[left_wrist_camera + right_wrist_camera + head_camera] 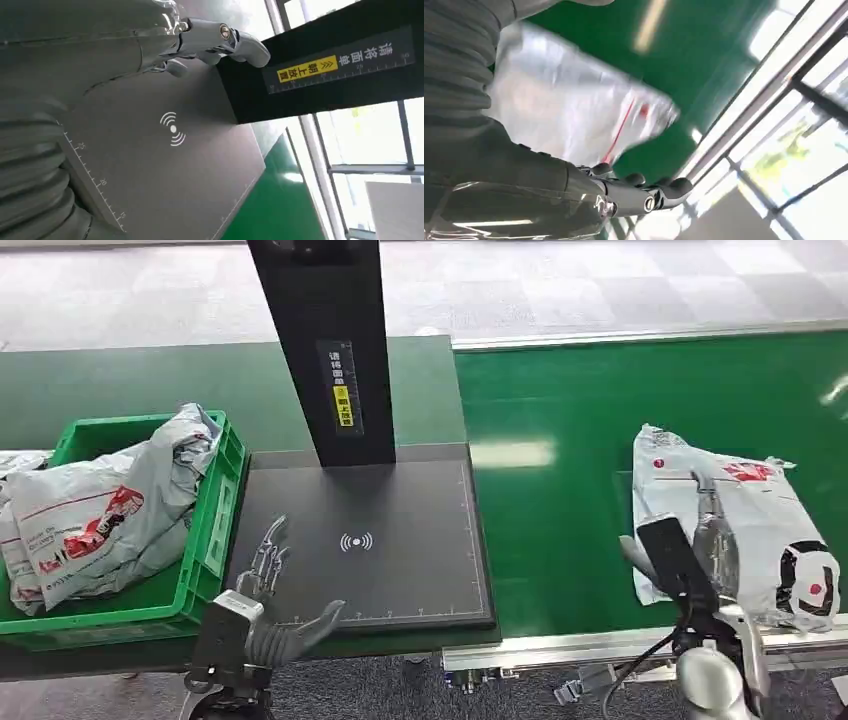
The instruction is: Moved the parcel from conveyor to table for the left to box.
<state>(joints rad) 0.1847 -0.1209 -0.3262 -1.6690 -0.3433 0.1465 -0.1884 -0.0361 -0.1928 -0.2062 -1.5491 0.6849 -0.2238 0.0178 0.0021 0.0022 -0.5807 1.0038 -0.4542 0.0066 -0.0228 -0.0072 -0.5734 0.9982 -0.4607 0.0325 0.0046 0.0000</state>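
Observation:
A grey plastic parcel [765,495] with red print lies on the green conveyor belt [560,420] at the right. My right hand [700,535] hovers over the parcel's near left part, fingers stretched out and holding nothing. The right wrist view shows the parcel [574,110] blurred, just beyond the hand [574,195]. My left hand [268,585] is open with fingers spread over the front left corner of the dark scanner pad [400,510]. From the left wrist, the hand [100,50] reaches out above the pad [170,165].
A green crate [215,530] with several grey parcels [90,510] stands left of the pad. A black column [330,350] rises from the pad's back edge. The conveyor's metal rail [560,648] runs along the front.

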